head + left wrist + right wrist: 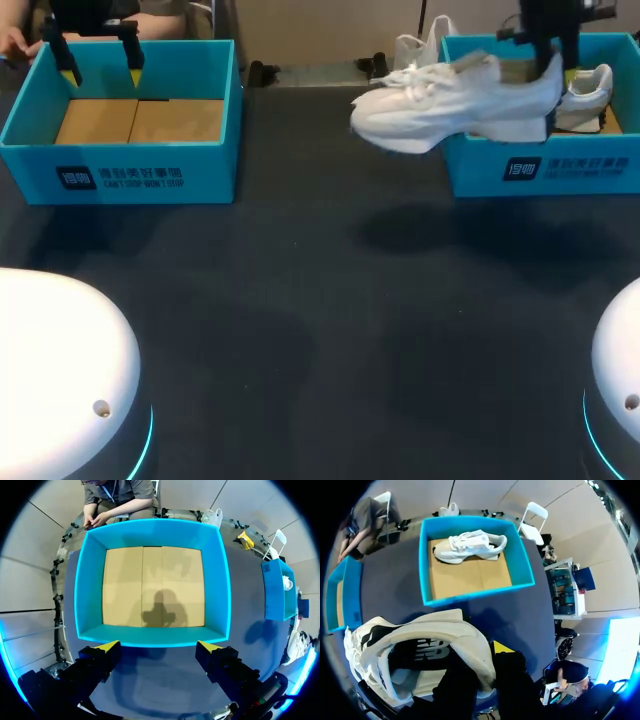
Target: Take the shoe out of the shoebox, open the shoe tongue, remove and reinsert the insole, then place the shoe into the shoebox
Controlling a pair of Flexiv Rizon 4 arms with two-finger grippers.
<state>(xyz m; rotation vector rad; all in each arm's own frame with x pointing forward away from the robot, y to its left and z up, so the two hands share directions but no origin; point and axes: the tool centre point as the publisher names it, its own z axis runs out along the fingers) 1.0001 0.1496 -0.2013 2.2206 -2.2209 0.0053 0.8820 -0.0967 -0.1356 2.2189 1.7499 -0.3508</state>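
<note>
White chunky shoe, rectangular teal cardboard shoebox

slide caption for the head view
Right gripper holds a white shoe in the air; left gripper over left box.

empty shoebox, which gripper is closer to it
Left. The left gripper hovers open right above the empty shoebox; the right gripper is across the table, holding a white sneaker by its heel.
</note>
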